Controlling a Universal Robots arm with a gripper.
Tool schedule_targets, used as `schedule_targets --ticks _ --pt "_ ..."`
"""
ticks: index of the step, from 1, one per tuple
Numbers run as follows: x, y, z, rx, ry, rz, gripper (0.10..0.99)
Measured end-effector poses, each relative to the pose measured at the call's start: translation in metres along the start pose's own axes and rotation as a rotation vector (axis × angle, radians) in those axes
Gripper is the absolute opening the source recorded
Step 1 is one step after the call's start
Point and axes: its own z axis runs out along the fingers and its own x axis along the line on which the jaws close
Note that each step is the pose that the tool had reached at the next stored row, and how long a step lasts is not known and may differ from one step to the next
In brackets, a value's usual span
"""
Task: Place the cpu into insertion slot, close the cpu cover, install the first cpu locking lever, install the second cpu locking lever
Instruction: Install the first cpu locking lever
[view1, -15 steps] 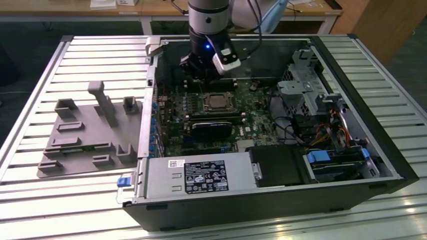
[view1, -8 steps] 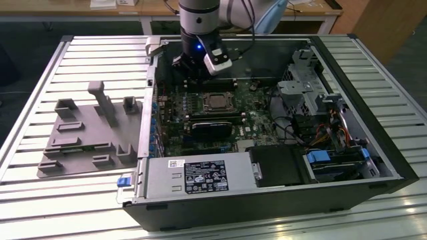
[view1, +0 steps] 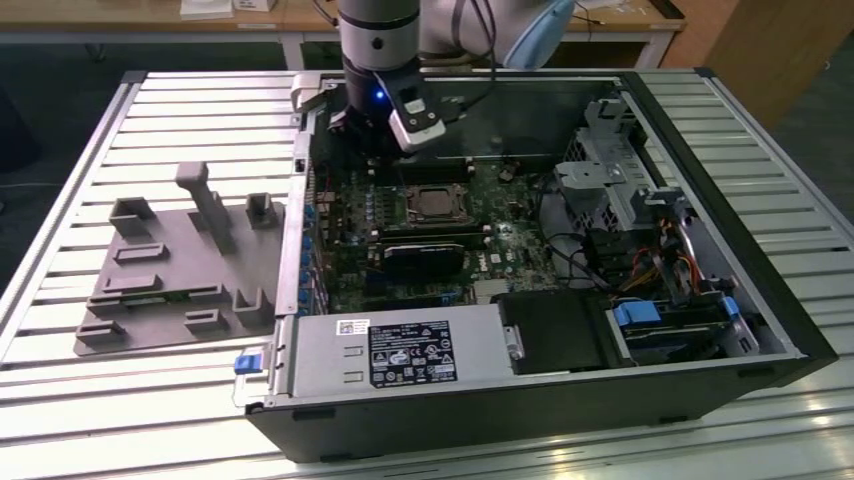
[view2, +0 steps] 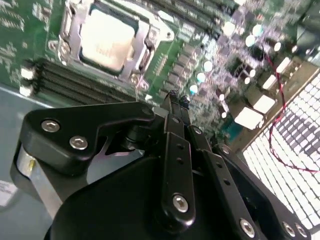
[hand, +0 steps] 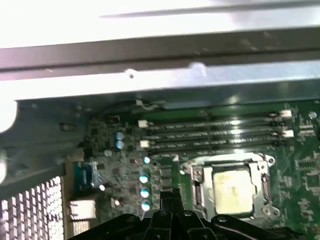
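Over the far end of the open computer case (view1: 534, 425), the arm (view1: 378, 40) came straight down from above, and its claw (view2: 173, 99) hung over the green circuit board (view1: 350, 215). In the second wrist view the two black fingers (view2: 176, 150) lay pressed together, closed, with nothing visible between them. Their tips were near one corner of the socket (view1: 406, 204) and near the end of the long black memory slots (view2: 80, 82), clear of the chip.

The chip (view2: 107, 37) was already seated in the socket, its pale metal top facing up. Around it the silver cover frame (view2: 70, 35) lay flat, and the chip showed through its square window. Whether the thin locking levers beside the frame were latched could not be told. In the first wrist view the chip sat just beside the memory slots, which ran between it and the grey wall of the case.

In the exterior view the case lay on its side on a slatted metal table (view1: 134, 400). A grey power supply box (view1: 320, 352) sat at the near end of the case, well apart from the socket. At the exterior view's left, a grey tray (view1: 147, 300) with upright holders rested on the table just beside the case.
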Motion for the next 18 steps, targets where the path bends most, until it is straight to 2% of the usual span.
schedule_targets --ticks 2,5,6,7,9,13,16,18 --pt "0.0023 -0.0003 -0.0001 -0.031 0.0005 0.000 0.102" --pt "0.0046 -0.0006 -0.0001 -0.084 0.0011 0.001 0.102" --pt "0.0052 -0.0007 -0.0001 -0.099 0.0014 0.001 0.102" --pt "0.0055 -0.0007 -0.0001 -0.108 0.0015 0.001 0.102" --pt "0.0056 -0.0007 -0.0001 -0.121 0.0024 0.001 0.102" --pt "0.0056 -0.0008 -0.0001 -0.125 0.0029 0.001 0.102" --pt "0.0047 -0.0006 -0.0001 -0.148 0.0051 0.001 0.102" --pt "0.0018 -0.0003 0.0000 -0.151 0.0053 0.002 0.102"
